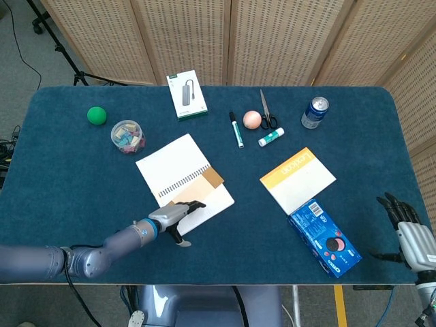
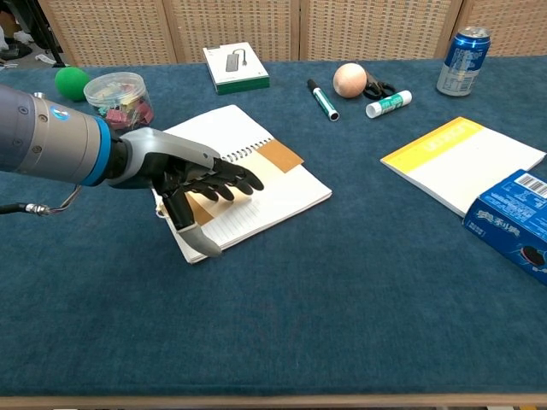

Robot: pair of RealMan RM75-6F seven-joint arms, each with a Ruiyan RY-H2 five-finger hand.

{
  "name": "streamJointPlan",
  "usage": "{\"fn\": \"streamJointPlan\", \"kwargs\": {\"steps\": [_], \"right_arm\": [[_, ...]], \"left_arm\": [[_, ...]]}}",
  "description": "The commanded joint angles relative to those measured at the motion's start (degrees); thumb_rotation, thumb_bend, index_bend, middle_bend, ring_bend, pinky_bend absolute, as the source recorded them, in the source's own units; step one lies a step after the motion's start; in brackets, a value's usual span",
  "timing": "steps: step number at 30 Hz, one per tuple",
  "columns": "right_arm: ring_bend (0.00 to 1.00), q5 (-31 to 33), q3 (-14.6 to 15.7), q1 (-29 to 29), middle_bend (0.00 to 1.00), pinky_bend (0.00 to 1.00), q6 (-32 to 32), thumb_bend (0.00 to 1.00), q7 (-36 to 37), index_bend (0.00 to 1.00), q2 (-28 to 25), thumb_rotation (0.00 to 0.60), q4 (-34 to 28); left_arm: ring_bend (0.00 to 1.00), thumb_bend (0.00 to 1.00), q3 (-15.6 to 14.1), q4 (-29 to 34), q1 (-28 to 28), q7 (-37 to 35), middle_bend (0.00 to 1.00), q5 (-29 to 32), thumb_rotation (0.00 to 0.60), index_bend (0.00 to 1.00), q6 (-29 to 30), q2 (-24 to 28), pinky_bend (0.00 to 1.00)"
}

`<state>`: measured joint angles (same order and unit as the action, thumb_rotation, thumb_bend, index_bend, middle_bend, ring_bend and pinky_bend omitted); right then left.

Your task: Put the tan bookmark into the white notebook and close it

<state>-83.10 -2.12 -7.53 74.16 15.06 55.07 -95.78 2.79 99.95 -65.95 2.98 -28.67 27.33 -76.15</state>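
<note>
The white spiral notebook lies open on the blue table. The tan bookmark lies across its near page by the spiral, one end poking past the page edge. My left hand hovers flat over the near page's front corner, fingers spread and pointing toward the bookmark, holding nothing; whether they touch the paper I cannot tell. My right hand rests open at the table's right edge, far from the notebook, seen only in the head view.
A yellow-topped notepad and a blue cookie box lie to the right. Behind the notebook are a clip jar, green ball, boxed hub, marker, peach ball, scissors, glue stick and can.
</note>
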Motion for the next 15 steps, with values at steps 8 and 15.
{"fn": "streamJointPlan", "kwargs": {"steps": [8,15], "right_arm": [[0.0,0.19,0.0,-0.14,0.0,0.0,-0.29,0.0,-0.38,0.0,0.11,0.6,-0.08],[0.0,0.22,0.01,-0.08,0.0,0.0,-0.18,0.0,-0.39,0.0,0.07,0.6,-0.16]], "left_arm": [[0.0,0.23,-0.37,-1.7,-0.06,-3.14,0.0,-2.06,0.6,0.0,-3.1,1.37,0.0],[0.0,0.23,-0.73,-2.08,-0.19,-4.61,0.0,-4.05,0.6,0.0,-3.91,1.84,0.0]]}}
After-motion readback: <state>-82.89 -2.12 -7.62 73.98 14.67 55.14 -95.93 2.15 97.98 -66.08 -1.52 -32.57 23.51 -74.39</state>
